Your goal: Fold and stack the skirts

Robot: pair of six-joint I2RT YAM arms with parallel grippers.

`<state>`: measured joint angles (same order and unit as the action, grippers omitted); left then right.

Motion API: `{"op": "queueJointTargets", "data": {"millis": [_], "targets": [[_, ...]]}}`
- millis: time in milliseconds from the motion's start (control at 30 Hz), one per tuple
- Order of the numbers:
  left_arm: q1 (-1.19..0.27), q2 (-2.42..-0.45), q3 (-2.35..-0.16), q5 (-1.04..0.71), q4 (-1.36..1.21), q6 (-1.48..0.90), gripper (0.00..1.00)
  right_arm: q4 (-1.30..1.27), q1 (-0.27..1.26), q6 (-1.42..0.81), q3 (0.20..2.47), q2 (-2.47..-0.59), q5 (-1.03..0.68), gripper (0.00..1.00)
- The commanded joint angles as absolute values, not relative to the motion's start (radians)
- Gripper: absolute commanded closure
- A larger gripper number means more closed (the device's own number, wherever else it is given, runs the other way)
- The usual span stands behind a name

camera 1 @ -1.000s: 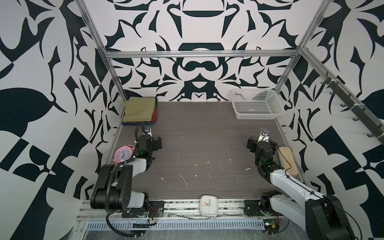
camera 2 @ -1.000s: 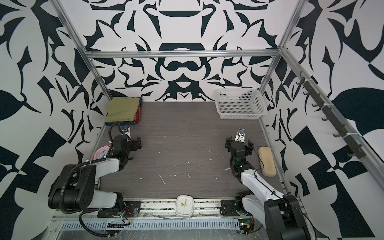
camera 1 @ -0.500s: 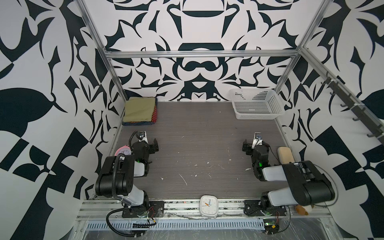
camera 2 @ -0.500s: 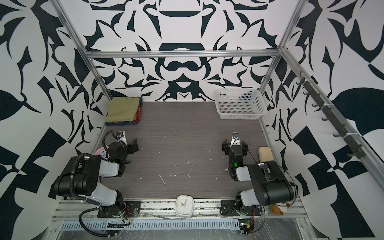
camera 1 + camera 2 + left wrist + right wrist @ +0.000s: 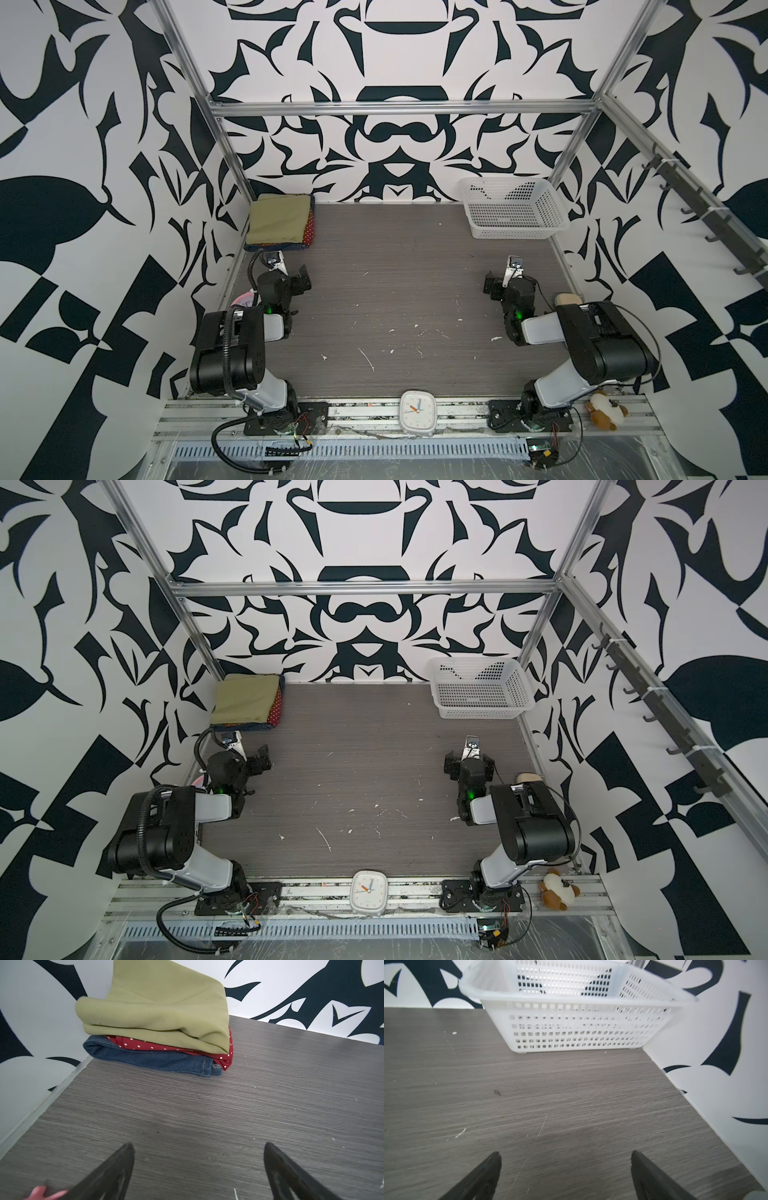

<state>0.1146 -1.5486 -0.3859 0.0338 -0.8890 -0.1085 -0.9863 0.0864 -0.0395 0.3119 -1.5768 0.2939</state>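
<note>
Task looks done afaict: all 3 skirts folded & stacked in far left corner of table (image 5: 187,1105), by the wall; olive-green skirt (image 5: 158,1007) on top, red polka-dot skirt (image 5: 145,1044) in the middle, denim skirt (image 5: 158,1060) at the bottom; nothing loose left to fold. Left gripper (image 5: 198,1145): jaws wide apart, holds nothing, near stack but not touching; right gripper (image 5: 565,1152): likewise wide & empty, facing white basket (image 5: 571,1028), apart from it.

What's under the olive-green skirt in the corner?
Beneath the olive-green cloth skirt: a red white-dotted skirt, then a dark blue denim skirt at the bottom. Only their edges show; the rest is covered.
</note>
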Motion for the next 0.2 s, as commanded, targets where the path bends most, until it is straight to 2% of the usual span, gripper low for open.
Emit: {"op": "queueJointTargets", "data": {"millis": [0, 167], "targets": [[0.113, -1.558, -0.393, 0.016, -0.876, -0.122, 0.01, -0.982, 0.086, -0.044, 0.329, -1.564, 0.271, 0.00], [0.113, -1.554, -0.389, 0.015, -0.884, -0.121, 0.01, -0.973, 0.086, -0.032, 0.336, -1.565, 0.244, 0.00]]}}
